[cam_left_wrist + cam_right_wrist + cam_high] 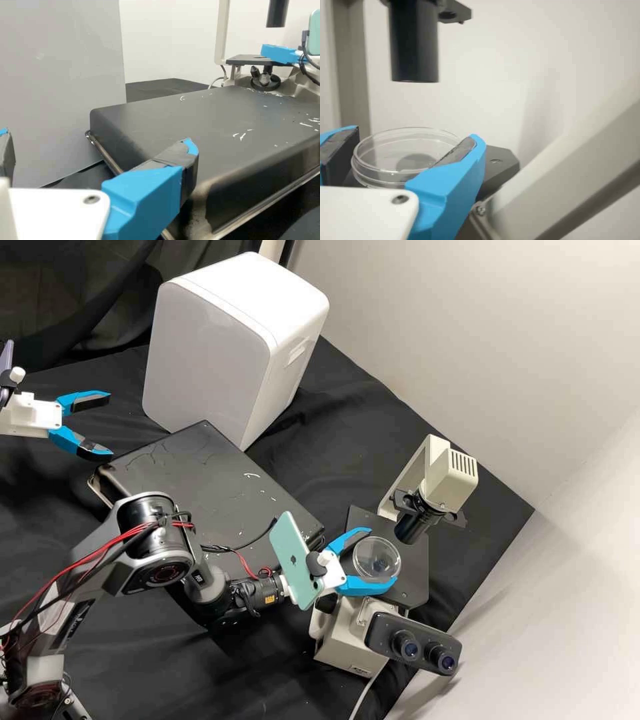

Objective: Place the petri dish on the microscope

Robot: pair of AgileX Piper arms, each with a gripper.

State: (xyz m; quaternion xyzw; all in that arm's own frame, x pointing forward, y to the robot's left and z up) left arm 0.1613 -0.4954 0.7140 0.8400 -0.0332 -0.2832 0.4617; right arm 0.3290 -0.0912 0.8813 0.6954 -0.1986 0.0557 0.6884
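The clear petri dish (pixel 377 559) rests over the black stage (pixel 417 573) of the white microscope (pixel 360 633), just under the dark condenser tube (pixel 413 525). My right gripper (pixel 365 561) is shut on the dish, one blue finger on each side. In the right wrist view the petri dish (pixel 402 155) sits between the fingers (pixel 462 160), below the condenser (pixel 415 42) and above the stage (pixel 497 167). My left gripper (pixel 93 423) hangs open and holds nothing at the far left, beside the black slab (pixel 207 487). In its own view the left gripper (pixel 95 152) faces the slab's edge (pixel 200 145).
A white rounded box (pixel 233 340) stands at the back behind the slab. The microscope's eyepieces (pixel 423 648) point toward the front right. A white wall runs close along the bench's right side. A mint-green phone (pixel 297 560) is mounted on the right wrist.
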